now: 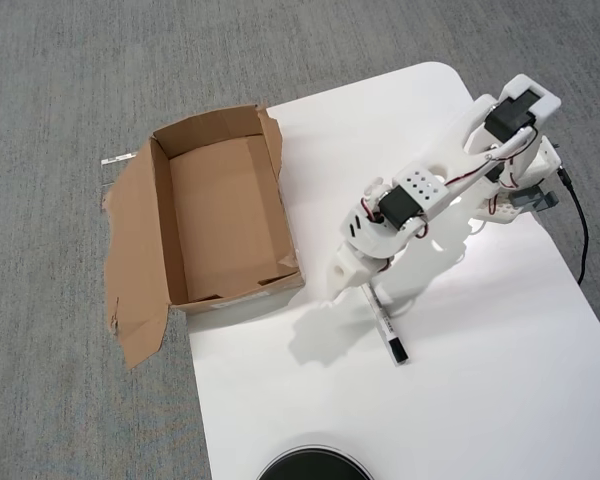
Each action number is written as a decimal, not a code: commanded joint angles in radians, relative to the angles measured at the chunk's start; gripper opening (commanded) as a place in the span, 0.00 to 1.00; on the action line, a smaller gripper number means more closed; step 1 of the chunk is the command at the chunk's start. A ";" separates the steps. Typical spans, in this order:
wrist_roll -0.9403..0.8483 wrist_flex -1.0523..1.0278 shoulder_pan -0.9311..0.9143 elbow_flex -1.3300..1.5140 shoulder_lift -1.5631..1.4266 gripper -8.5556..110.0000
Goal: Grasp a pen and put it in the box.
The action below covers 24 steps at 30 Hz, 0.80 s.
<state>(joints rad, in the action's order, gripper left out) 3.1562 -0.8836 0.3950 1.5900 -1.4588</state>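
Observation:
The pen [386, 328], white with a black tip, lies on the white table [480, 380] pointing toward the lower right. Its upper end runs under the white arm. My gripper [344, 283] hangs above the table just left of that upper end, between the pen and the box. From above its fingers merge into one white block, so their gap does not show. The box [225, 215] is brown cardboard, open on top and with nothing inside, and stands at the table's left edge with a torn flap [135, 260] splayed out to the left.
A round black object [313, 466] sits at the table's bottom edge. The arm's base and a black cable [578, 225] are at the table's right edge. Grey carpet surrounds the table.

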 commanded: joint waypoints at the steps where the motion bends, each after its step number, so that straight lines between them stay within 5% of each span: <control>1: 0.008 0.000 -0.019 -0.016 -0.063 0.17; 24: 0.008 0.002 -0.001 0.245 -0.189 0.17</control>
<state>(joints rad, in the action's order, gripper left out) 3.1562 -0.8836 0.3935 1.8277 -1.5923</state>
